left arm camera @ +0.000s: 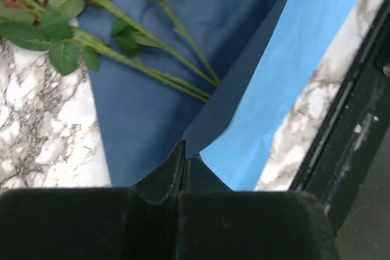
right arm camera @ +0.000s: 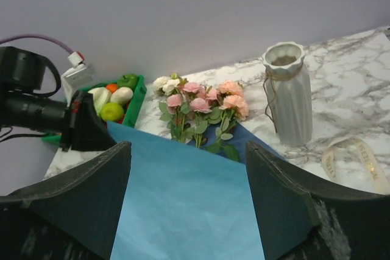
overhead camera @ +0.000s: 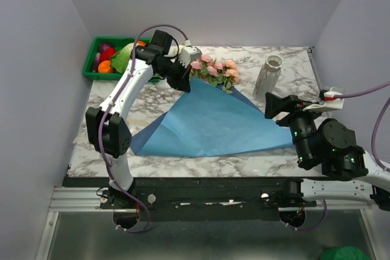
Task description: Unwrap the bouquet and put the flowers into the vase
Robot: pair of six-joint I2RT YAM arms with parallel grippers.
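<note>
My marble table (overhead camera: 155, 105) carries the blue paper (overhead camera: 213, 126), one edge held up by my left gripper; flowers (overhead camera: 214, 69) lie at its far corner; the vase (overhead camera: 268, 76) stands upright right of them; a beige ribbon (right arm camera: 356, 159) lies near it; a green crate (overhead camera: 90, 72) sits far left.

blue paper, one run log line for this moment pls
left gripper: shut on blue paper edge | right gripper: open, empty | flowers: stems lying on paper | vase: upright, no flowers

Robot lab: plain-walled booth (overhead camera: 213, 4), marble table (overhead camera: 152, 103)
</note>
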